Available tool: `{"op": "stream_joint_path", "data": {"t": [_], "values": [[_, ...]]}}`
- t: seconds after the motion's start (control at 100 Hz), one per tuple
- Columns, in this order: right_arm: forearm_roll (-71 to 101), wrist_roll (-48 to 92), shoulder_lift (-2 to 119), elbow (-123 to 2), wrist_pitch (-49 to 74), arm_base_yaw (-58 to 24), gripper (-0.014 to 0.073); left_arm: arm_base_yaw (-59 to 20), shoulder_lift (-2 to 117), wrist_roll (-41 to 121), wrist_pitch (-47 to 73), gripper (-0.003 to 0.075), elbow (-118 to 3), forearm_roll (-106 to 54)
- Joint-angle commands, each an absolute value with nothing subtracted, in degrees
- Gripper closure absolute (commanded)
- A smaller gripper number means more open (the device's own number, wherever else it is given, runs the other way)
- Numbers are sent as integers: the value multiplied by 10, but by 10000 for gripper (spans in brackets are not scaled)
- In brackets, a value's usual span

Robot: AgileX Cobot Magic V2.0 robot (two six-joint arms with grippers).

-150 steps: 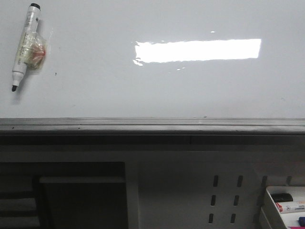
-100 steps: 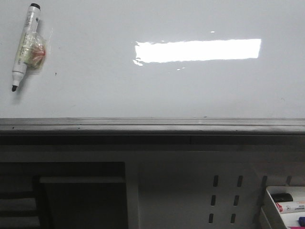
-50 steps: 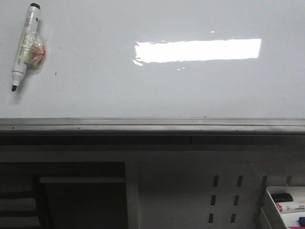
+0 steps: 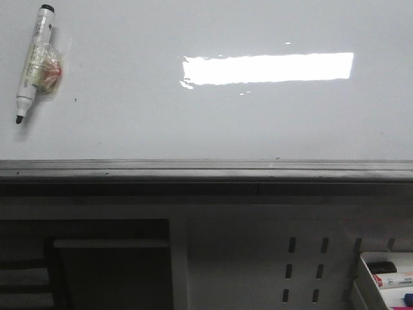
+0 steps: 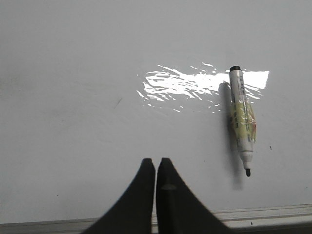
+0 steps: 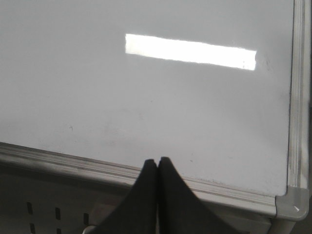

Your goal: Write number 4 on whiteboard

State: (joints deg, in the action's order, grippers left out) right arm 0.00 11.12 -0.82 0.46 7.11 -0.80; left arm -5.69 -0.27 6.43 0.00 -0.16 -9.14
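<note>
The whiteboard [image 4: 206, 116] is glossy white with a grey metal lower edge and a bright rectangular reflection. No number 4 shows on it; the board is blank. A white marker [image 4: 32, 61] with a black tip and a yellowish label lies on the board at the far left, uncapped, tip toward the lower edge. It also shows in the left wrist view [image 5: 242, 124]. My left gripper [image 5: 156, 163] is shut and empty over the board, apart from the marker. My right gripper [image 6: 157, 162] is shut and empty over the board's lower edge [image 6: 146, 173]. Neither gripper shows in the front view.
Below the board's edge is a perforated grey panel [image 4: 303, 268]. A white tray [image 4: 387, 274] with markers sits at the lower right. The board's corner and side frame [image 6: 297, 122] show in the right wrist view.
</note>
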Motion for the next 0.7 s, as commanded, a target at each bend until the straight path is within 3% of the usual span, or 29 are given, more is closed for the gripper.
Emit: {"op": "stream_joint_path", "data": {"t": [0.0,0.11,0.35,0.49,0.69], "values": [[0,110,-18,16,18,-5,661,-61,-19,59,-40,741,14,-107],[62,110,-18,16,4,-5,661,-61,-19,59,-40,741,14,-159],[365,110,-18,16,-24,-5,661,-61,-19,59,-66,741,12,-394],[376,110,-14,-8,34,-5,645,-61,-16,59,-42,741,-12,-419],[309,111,75,-102,154,-5,643,-61,56,70,67,741,-103,-331]]}}
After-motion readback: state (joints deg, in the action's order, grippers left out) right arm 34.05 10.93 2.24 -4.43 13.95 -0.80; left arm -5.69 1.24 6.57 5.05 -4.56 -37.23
